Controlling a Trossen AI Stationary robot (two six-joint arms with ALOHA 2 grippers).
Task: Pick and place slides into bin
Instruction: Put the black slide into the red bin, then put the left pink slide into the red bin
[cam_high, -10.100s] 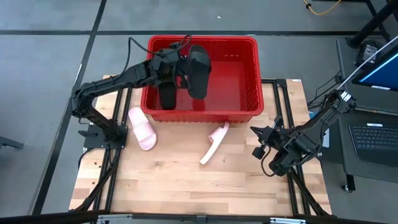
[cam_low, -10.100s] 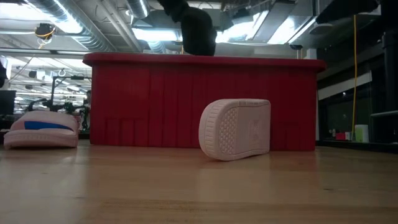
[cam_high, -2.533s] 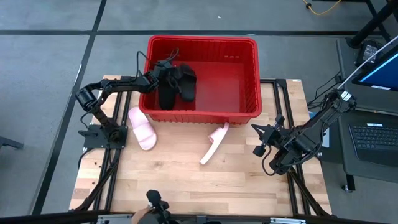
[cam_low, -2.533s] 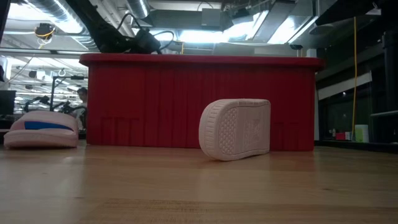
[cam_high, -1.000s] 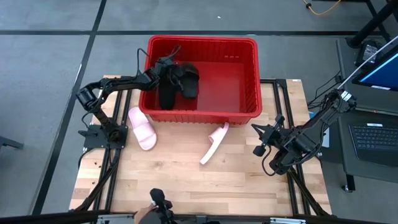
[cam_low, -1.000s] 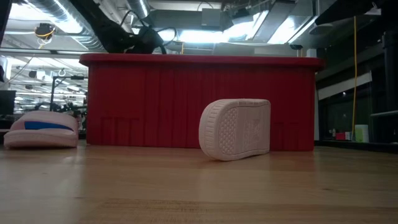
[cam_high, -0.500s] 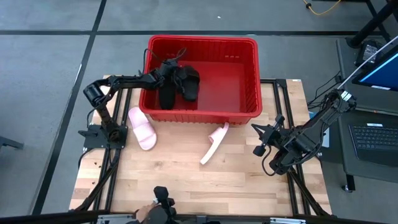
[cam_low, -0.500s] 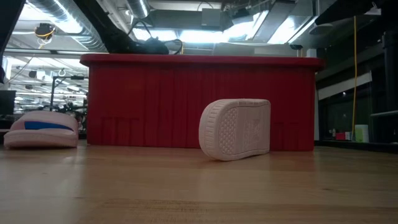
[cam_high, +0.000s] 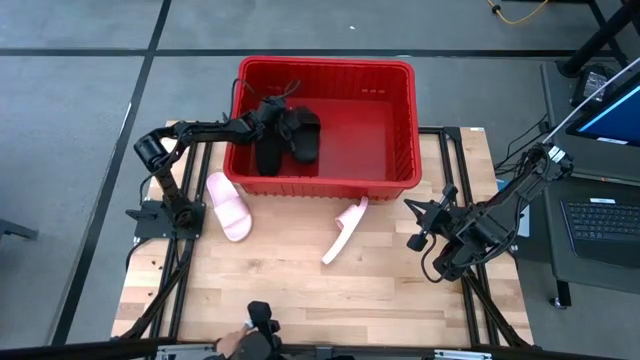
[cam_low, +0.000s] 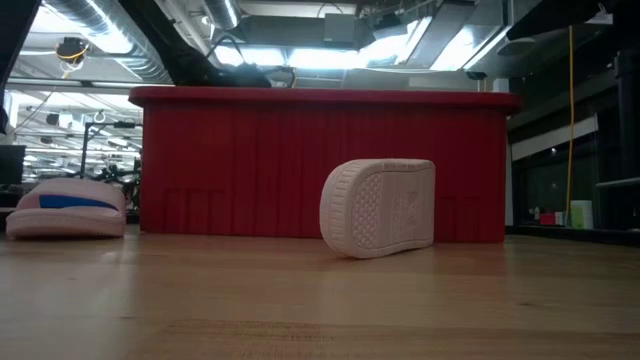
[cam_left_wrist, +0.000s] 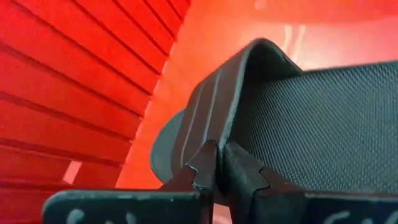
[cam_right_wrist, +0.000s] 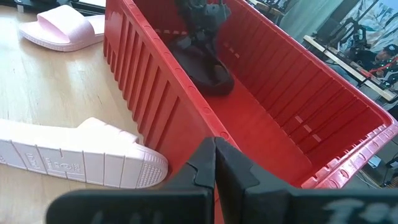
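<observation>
Left claw (cam_high: 272, 112), inside the red bin (cam_high: 400, 130) at its 9 o'clock side, pinches the strap of a black slide (cam_high: 306, 135) beside the second black slide (cam_high: 268, 155). Two pink slides (cam_high: 228, 205) lie on the worktop (cam_high: 300, 300). Right claw (cam_high: 415, 225), fingers together, empty, waits at 3 o'clock.

Bin (cam_high: 395, 120) — bright red, rectangular, ribbed slotted walls, at table's far edge, right half bare.

Black slides — two, matte, in bin's left part. One (cam_high: 268, 153) flat by near-left corner; other (cam_high: 304, 134) just beside it toward centre, angled slightly, strap ribbed (cam_left_wrist: 217, 106).

Pink slides — two, pale, on wood outside bin. One (cam_high: 229, 205) flat, strap up, off bin's near-left corner. Other (cam_high: 343, 229) on its edge, patterned sole facing out (cam_low: 378, 208), toe end touching bin's near wall.
</observation>
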